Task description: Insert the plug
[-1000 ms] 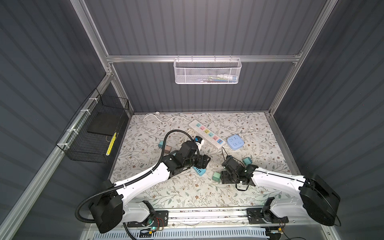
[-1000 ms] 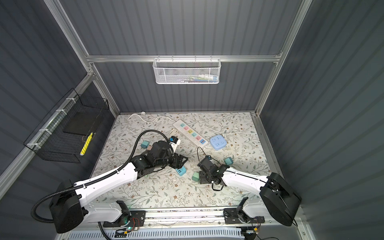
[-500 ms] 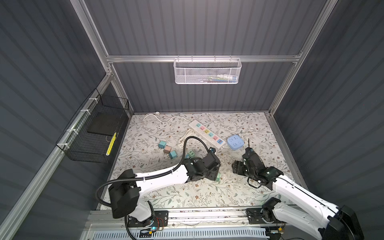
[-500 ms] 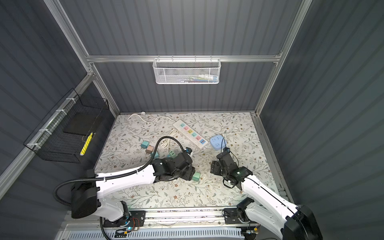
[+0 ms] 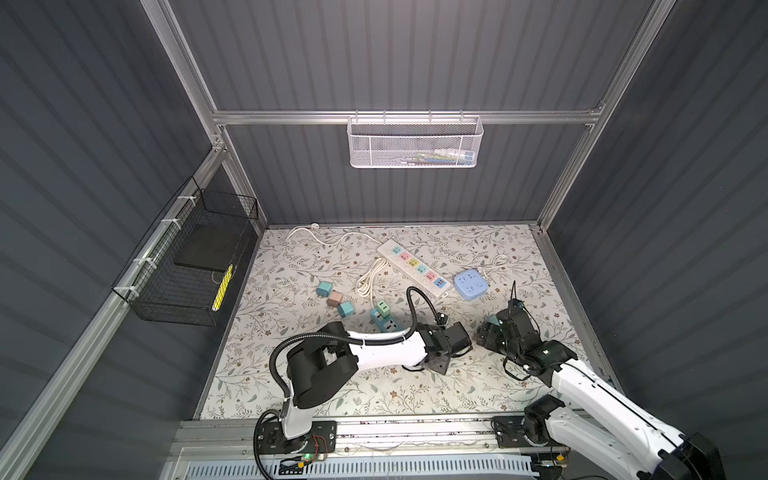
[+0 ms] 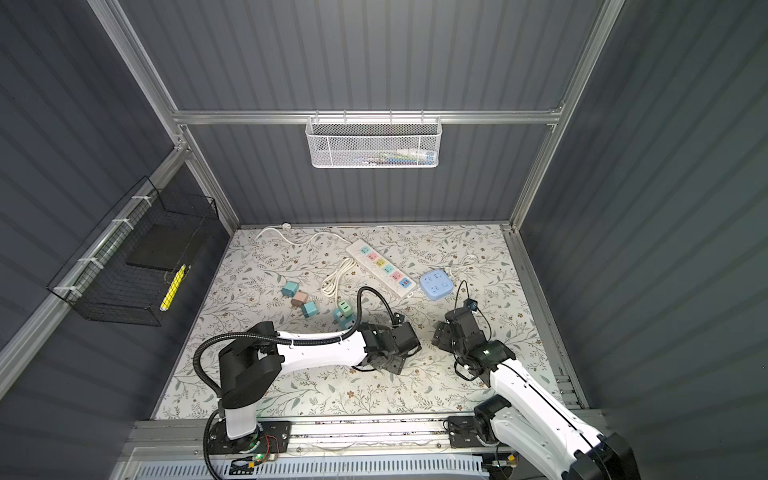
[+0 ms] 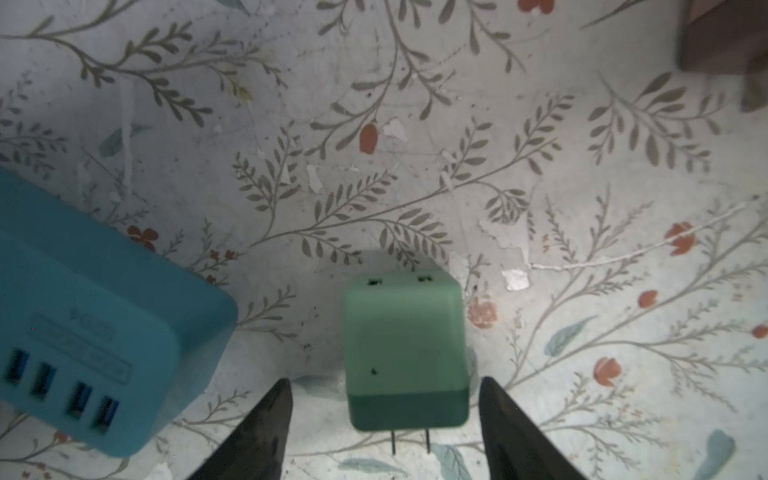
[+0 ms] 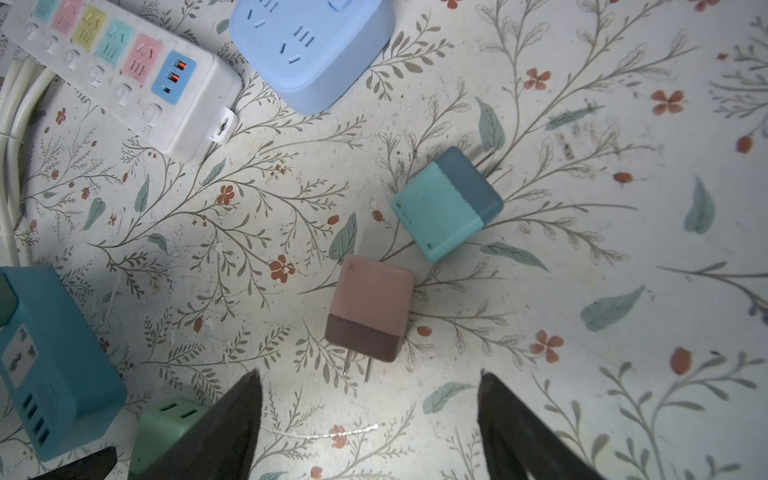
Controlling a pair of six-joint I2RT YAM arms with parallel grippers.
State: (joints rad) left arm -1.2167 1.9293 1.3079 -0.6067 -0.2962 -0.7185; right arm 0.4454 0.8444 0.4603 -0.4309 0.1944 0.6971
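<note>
Your left end effector [image 7: 384, 379] straddles the mint-green plastic cube plug [image 7: 403, 345], jaws apart, not gripping; right end effector [image 8: 368, 372] wide open, empty.

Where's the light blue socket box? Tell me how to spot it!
Find the long white power strip lying slantwise on the flowery mat. The socket box sits just off the strip's end with the blue panel. It is the only pale blue rounded square; the plugs nearby are small cubes.

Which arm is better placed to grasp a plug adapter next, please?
Left: the green cube plug adapter sits partly between the fingers of the open left gripper; the pink cube plug adapter lies ahead of the open right gripper.
</note>
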